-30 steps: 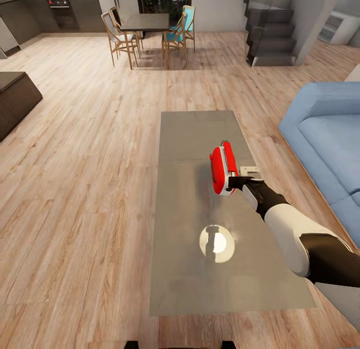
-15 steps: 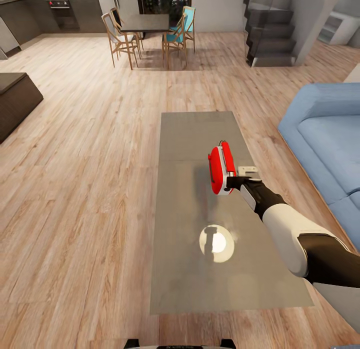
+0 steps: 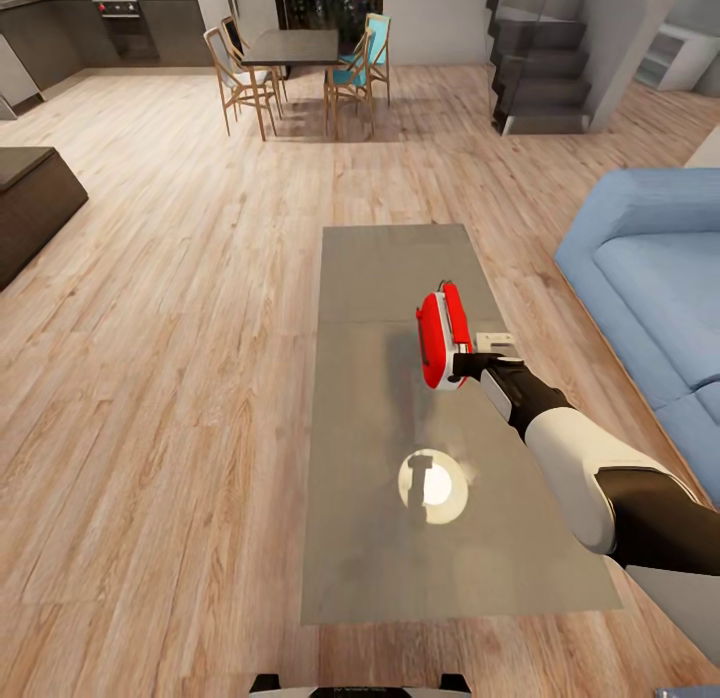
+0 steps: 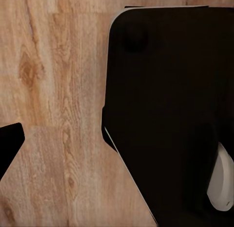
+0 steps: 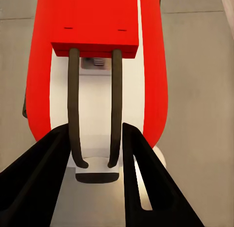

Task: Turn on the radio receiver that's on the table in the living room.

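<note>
Barely any change over the last second: right gripper (image 5: pixel 95 154) still holding the radio receiver (image 3: pixel 443 336) above the table (image 3: pixel 380 538) by its handle. Fingers (image 5: pixel 39 183) slightly parted, straddling the thin handle (image 5: pixel 95 110), clamped on it. No containers around. Left gripper: cannot tell.

I am finding no readable text, label, brand, number or sign anywhere, neither on the radio receiver (image 3: pixel 444 338) nor around it.
</note>
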Robot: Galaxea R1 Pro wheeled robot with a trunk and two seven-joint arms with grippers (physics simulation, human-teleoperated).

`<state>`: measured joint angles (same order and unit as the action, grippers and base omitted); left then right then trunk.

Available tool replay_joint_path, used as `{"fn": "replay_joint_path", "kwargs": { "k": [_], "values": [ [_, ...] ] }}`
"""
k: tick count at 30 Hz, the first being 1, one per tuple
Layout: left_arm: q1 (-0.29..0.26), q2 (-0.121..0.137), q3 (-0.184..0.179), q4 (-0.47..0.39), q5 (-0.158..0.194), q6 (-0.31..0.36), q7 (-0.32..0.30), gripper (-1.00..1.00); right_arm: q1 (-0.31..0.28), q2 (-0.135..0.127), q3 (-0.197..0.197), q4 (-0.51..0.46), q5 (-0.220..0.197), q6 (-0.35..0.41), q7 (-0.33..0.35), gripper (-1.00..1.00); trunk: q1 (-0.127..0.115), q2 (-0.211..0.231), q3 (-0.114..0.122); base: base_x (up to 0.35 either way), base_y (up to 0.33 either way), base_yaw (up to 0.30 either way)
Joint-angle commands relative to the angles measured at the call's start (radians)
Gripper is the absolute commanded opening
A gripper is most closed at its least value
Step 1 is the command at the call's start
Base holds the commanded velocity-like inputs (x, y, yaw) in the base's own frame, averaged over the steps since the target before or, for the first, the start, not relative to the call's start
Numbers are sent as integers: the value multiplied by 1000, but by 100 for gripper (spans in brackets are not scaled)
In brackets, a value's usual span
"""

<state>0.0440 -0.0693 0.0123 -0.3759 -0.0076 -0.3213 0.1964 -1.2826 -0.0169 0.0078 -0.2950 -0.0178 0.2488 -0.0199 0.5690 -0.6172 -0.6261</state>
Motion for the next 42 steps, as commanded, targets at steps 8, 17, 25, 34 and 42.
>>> {"fn": "replay_joint_path", "kwargs": {
  "k": [8, 17, 25, 34, 42],
  "values": [
    [0, 0, 0, 0, 0, 0, 0, 100, 0, 0, 0, -1, 1, 0, 1, -100, -31, 56, 25, 0, 0, 0],
    [0, 0, 0, 0, 0, -1, 0, 100, 0, -1, 0, 0, 1, 0, 2, -100, -65, 119, 53, 0, 0, 0],
    [0, 0, 0, 0, 0, 0, 0, 100, 0, 0, 0, 1, 1, 1, -4, -100, -96, 175, 79, 0, 0, 0],
    [0, 0, 0, 0, 0, 1, 0, 100, 0, 1, 0, 6, 0, 8, 1, -100, -119, 217, 97, 0, 0, 0],
    [0, 0, 0, 0, 0, 1, -1, 100, 0, 2, 0, 32, 1, 4, 2, -100, -119, 217, 97, 0, 0, 0]
  ]
}}
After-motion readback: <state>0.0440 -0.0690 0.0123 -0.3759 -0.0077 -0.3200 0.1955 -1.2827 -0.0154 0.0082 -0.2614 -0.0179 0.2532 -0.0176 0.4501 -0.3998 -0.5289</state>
